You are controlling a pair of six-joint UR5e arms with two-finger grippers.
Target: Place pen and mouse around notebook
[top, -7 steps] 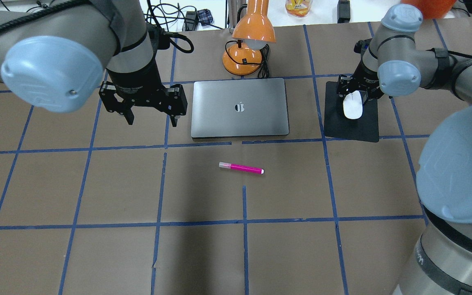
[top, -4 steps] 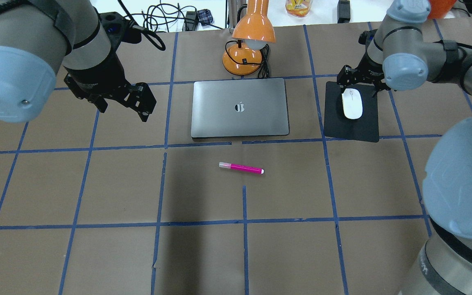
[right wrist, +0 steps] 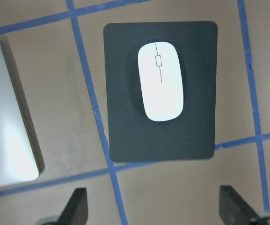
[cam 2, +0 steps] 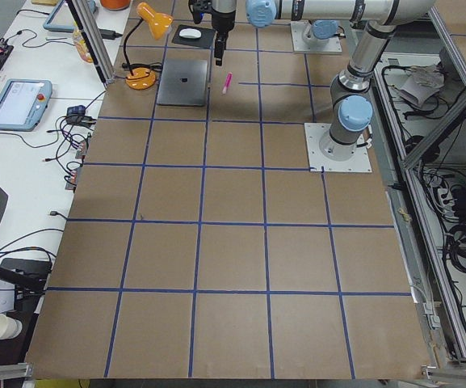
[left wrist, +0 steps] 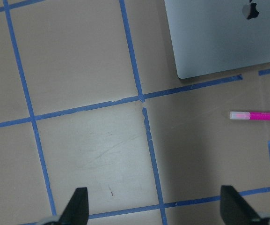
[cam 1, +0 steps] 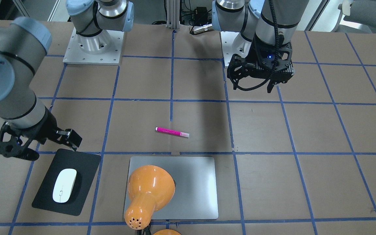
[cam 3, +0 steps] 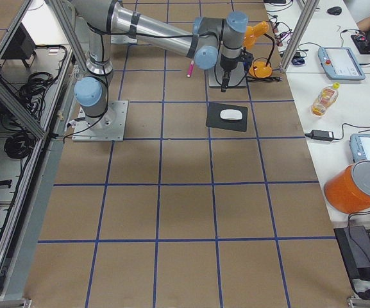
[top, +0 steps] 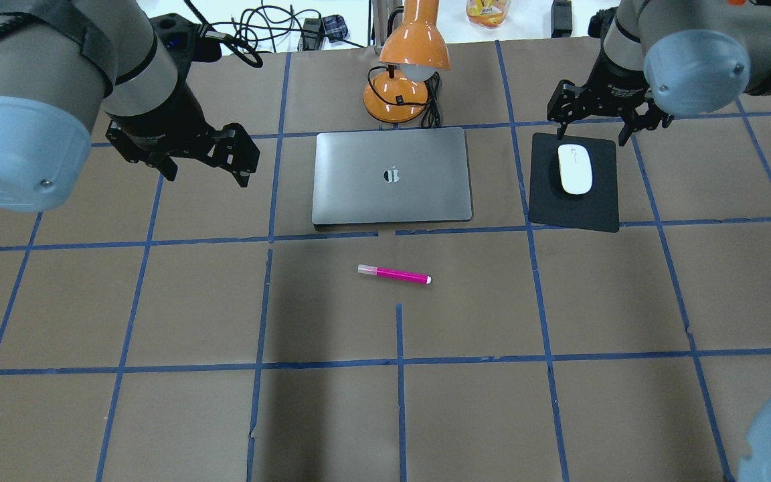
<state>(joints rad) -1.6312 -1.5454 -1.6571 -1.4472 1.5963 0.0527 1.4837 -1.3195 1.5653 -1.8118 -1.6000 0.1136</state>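
The silver-grey notebook [top: 392,175] [cam 1: 194,186] lies closed at the far middle of the table. Alone on the brown paper in front of it is the pink pen [top: 394,274] [cam 1: 172,132] [left wrist: 259,116]. The white mouse [top: 575,169] [cam 1: 64,185] [right wrist: 160,87] rests on a black pad [top: 576,209] to the notebook's right. My left gripper [top: 208,175] [cam 1: 251,85] [left wrist: 154,208] hangs open and empty to the left of the notebook. My right gripper [top: 589,130] [cam 1: 44,147] [right wrist: 156,208] hovers open and empty above the pad's far edge, apart from the mouse.
An orange desk lamp [top: 402,80] [cam 1: 148,192] stands just behind the notebook, its cord beside its base. Cables, a bottle and tablets lie beyond the table's far edge. Blue tape lines grid the brown paper.
My right gripper has drawn back and up from over the mouse, which stays where it was on the pad. My left gripper has moved left, away from the notebook.
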